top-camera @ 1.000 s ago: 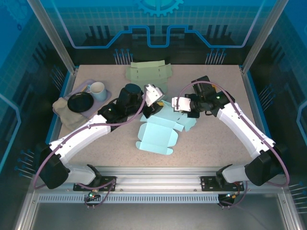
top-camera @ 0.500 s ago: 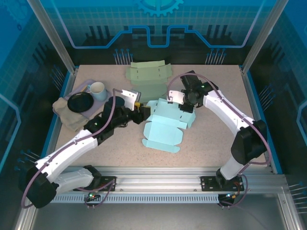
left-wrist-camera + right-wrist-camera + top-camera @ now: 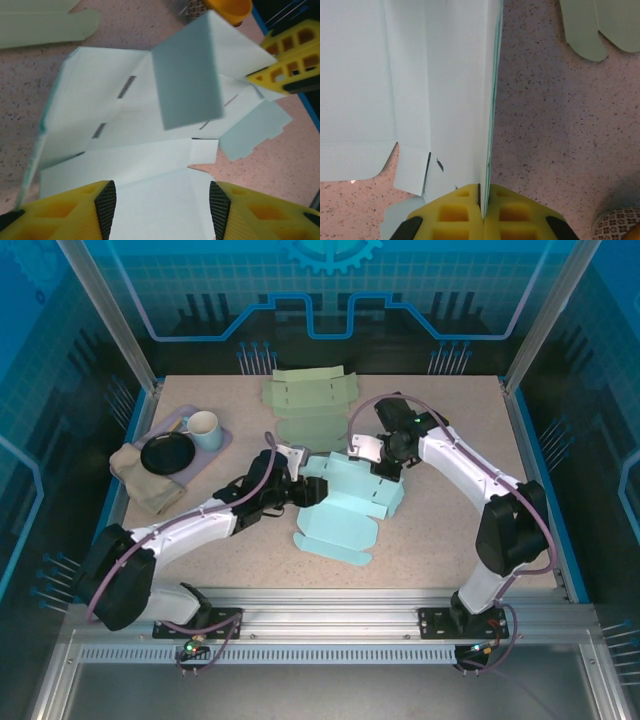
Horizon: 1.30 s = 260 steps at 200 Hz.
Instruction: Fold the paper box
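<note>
Right gripper (image 3: pixel 481 194) tight on box (image 3: pixel 440 75)

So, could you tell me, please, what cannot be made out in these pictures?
- Left wrist view: whether the left gripper touches the paper box; the bottom edge cuts its fingers off.
- Right wrist view: how deep the box sits in the right gripper; its fingers hide it.
- Top view: what the dark dish holds; too small.

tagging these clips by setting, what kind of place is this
Probably a robotics lab test cell, not a home: a speckled table sits inside an aluminium frame with printed blue backdrop panels, and a mounting rail runs along its near edge.
</note>
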Tool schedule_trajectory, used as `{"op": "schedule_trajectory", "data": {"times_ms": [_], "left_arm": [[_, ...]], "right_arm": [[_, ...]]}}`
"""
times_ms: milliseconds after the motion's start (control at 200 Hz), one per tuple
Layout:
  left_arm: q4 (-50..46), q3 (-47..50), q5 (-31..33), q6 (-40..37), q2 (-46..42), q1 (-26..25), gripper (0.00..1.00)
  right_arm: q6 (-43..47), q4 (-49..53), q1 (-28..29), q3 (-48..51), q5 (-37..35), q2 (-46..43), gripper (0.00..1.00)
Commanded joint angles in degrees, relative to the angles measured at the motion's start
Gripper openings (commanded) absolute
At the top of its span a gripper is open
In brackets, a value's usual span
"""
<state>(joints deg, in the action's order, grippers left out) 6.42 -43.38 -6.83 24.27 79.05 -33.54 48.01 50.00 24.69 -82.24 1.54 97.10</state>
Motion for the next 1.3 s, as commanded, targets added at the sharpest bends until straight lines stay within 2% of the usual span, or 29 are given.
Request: {"op": "schedule_trajectory", "data": {"times_ms": [0, 90, 200, 455, 685, 870, 1075, 1195, 1296], "left_arm": [[3.6, 0.2, 3.5, 0.5, 0.8, 2.2, 0.58], [4.2, 0.7, 3.8, -0.3, 2.8, 4.1, 0.6], [6.4, 1.9, 0.6, 2.2, 5.8, 6.6, 0.61], [10.8, 3.8, -1.9, 6.9, 9.4, 6.8, 0.68], [12.6, 1.4, -4.4, 11.5, 10.9, 6.0, 0.64], [9.8, -1.8, -1.9, 12.5, 11.1, 3.1, 0.6], [13.0, -0.5, -0.8, 18.3, 11.6, 0.7, 0.58], [11.7, -0.1, 1.4, 18.3, 11.7, 0.9, 0.6], [11.5, 1.2, 0.1, 17.8, 9.2, 2.5, 0.6]], "right_arm": [[0.6, 0.0, -0.7, 1.0, 2.8, -0.9, 0.0], [0.9, -0.4, -0.7, 1.4, 3.3, -1.2, 0.0], [1.0, -0.6, -0.7, 1.5, 3.4, -1.0, 0.0], [0.3, -1.3, -1.3, 1.4, 4.2, -0.9, 0.0], [-0.6, -1.4, -1.2, 0.9, 4.3, -0.3, 0.0], [-1.1, -2.6, -0.5, 1.4, 2.9, 0.2, 0.0], [-1.5, -5.0, -0.5, 3.2, 2.5, 0.0, 0.0], [-0.3, -8.1, 0.1, 6.5, 2.4, -1.0, 0.0], [1.2, -11.3, 0.2, 9.6, 0.3, -2.3, 0.0]]}}
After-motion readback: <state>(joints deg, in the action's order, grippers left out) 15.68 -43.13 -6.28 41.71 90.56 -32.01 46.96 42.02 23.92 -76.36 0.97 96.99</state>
